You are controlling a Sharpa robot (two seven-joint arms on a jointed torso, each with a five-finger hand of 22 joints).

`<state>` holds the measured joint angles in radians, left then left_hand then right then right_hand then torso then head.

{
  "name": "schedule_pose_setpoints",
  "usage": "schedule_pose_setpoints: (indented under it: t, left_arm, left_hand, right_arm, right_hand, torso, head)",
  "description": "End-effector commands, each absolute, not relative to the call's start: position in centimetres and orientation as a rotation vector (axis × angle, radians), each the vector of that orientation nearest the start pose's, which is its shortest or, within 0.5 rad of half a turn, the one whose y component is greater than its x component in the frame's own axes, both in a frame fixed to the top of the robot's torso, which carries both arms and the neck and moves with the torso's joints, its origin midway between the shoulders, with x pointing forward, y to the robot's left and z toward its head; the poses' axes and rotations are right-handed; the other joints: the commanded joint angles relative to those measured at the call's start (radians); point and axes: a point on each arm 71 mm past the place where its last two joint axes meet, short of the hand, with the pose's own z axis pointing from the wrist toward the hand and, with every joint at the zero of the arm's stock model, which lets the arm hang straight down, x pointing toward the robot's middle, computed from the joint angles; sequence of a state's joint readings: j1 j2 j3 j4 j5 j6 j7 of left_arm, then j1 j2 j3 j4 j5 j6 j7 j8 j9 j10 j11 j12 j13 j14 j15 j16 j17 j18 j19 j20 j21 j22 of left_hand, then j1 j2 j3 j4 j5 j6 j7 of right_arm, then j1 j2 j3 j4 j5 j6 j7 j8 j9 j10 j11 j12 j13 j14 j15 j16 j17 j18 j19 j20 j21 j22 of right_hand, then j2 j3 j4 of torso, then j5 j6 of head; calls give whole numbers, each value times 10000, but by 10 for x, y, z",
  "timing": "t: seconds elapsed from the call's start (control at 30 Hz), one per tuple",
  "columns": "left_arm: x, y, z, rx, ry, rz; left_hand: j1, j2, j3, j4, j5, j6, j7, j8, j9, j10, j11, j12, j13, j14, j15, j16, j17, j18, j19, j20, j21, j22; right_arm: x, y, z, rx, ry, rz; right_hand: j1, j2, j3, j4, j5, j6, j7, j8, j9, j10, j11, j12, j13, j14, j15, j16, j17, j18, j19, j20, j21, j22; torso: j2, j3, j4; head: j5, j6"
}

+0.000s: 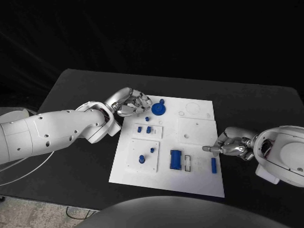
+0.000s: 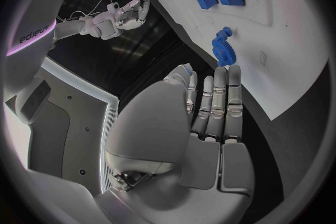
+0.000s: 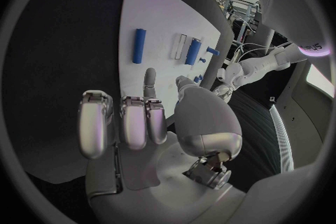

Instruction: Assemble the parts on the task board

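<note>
The white task board (image 1: 193,183) lies mid-table. A blue gear (image 1: 159,108) sits near its far left corner, and my left hand (image 1: 130,102) hovers just left of it, holding nothing. In the left wrist view the fingers (image 2: 213,106) reach side by side toward the gear (image 2: 223,47), short of it. My right hand (image 1: 231,145) is at the board's right edge, most fingers curled in and one fingertip (image 3: 149,81) pointing at the board (image 3: 157,17). A blue rod (image 1: 213,165) lies just in front of it, untouched. A blue block (image 1: 175,159) stands beside a white slot.
Small blue parts (image 1: 149,129) sit on a raised plate at the board's left, and two more (image 1: 142,159) on a second plate nearer me. Black table (image 1: 77,156) surrounds the board, with a cable trailing off the left edge.
</note>
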<state>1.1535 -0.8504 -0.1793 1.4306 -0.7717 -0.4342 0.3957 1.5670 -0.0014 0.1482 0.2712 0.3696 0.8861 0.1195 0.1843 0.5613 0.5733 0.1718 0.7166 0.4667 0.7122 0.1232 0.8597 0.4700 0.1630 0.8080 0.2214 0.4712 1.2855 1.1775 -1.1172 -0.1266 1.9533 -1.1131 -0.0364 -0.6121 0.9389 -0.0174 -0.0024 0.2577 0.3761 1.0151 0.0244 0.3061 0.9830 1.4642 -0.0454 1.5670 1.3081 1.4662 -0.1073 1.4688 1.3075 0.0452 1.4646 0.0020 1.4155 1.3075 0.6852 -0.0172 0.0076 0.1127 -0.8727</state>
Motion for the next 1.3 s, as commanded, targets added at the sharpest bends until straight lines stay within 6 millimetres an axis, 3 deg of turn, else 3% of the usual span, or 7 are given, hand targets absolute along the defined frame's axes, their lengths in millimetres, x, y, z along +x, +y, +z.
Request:
schedule_pose_setpoints:
  t: [0.03, 0.17, 0.3, 0.5, 0.83, 1.0, 1.3]
  left_arm:
    - [468, 228, -241, -3079, 16134, -11464]
    - [468, 228, -241, -3083, 16132, -11460]
    - [468, 229, -241, -3104, 16142, -11431]
    - [467, 230, -241, -3113, 16151, -11422]
    - [468, 229, -242, -3119, 16186, -11423]
    - [468, 229, -242, -3122, 16205, -11426]
    - [467, 229, -242, -3126, 16232, -11430]
  left_hand:
    - [97, 14, 71, -8, 52, -38, 4, 42, 17, -14, 51, 62, -9, 57, 16, 36, -11, 119, 48, 28, 41, 9]
    - [97, 14, 71, -8, 52, -38, 4, 42, 17, -14, 51, 62, -9, 57, 16, 36, -11, 119, 48, 28, 41, 9]
    - [97, 14, 71, -8, 52, -38, 4, 42, 17, -14, 51, 62, -9, 57, 16, 36, -11, 119, 48, 28, 41, 9]
    - [97, 14, 71, -8, 52, -38, 4, 42, 17, -14, 51, 62, -9, 57, 16, 36, -11, 119, 48, 28, 41, 9]
    - [97, 14, 71, -8, 52, -38, 4, 42, 17, -14, 51, 62, -9, 57, 16, 36, -11, 119, 48, 28, 41, 9]
    - [107, 11, 73, -15, 62, -37, 5, 52, 22, -4, 54, 70, -21, 58, 20, 43, -12, 118, 48, 31, 49, 27]
    - [123, 18, 83, -26, 74, -37, 5, 57, 24, 0, 55, 73, -28, 58, 21, 46, -13, 119, 48, 32, 53, 37]
  right_arm:
    - [369, -232, -228, 1117, 23436, 3417]
    - [366, -234, -232, 859, 23293, 3152]
    - [364, -234, -237, 636, 23222, 2969]
    - [362, -234, -241, 334, 23087, 2782]
    - [358, -231, -247, -221, 23045, 2549]
    - [354, -228, -253, -629, 23118, 2395]
    - [349, -222, -263, -1252, 23150, 2256]
  right_hand:
    - [135, 45, 0, -35, 306, 54, -48, 94, -3, 1066, -31, 38, 2627, 693, -87, 82, 494, -97, 535, -51, 92, 2168]
    - [261, 63, -4, -56, 778, 97, -70, 155, 26, 1066, -48, 38, 2627, 708, -122, 126, 566, -117, 568, -80, 185, 2195]
    - [326, 67, 0, -76, 906, 102, -79, 177, 39, 1066, -55, 38, 2627, 706, -132, 126, 558, -121, 574, -90, 202, 2200]
    - [485, 84, 42, -157, 1007, 140, -99, 225, 65, 1066, -68, 38, 2627, 701, -153, 121, 540, -118, 569, -108, 196, 2196]
    - [837, 60, 136, -387, 996, 163, -124, 264, 82, 1066, -90, 38, 2627, 692, -183, 111, 508, -118, 565, -139, 198, 2195]
    - [1149, 68, 325, -600, 578, 110, -127, 210, 26, 1066, -97, 38, 2627, 678, -192, 86, 450, -112, 553, -153, 176, 2186]
    - [1384, -10, 596, -813, 792, -69, -56, -51, -201, 1066, -46, 38, 2627, 658, -166, 41, 353, -98, 522, -140, 110, 2163]
  torso:
    - [-4, 4, 14]
    - [-4, 8, 17]
    - [-2, -5, -10]
    - [-7, -4, 7]
    - [-7, -7, 4]
    - [-11, -8, 10]
    - [-13, -3, 7]
  head:
    - [-57, 1]
    - [-59, 1]
    - [-55, 1]
    - [-93, 1]
    - [-106, 1]
    - [-114, 1]
    - [-83, 1]
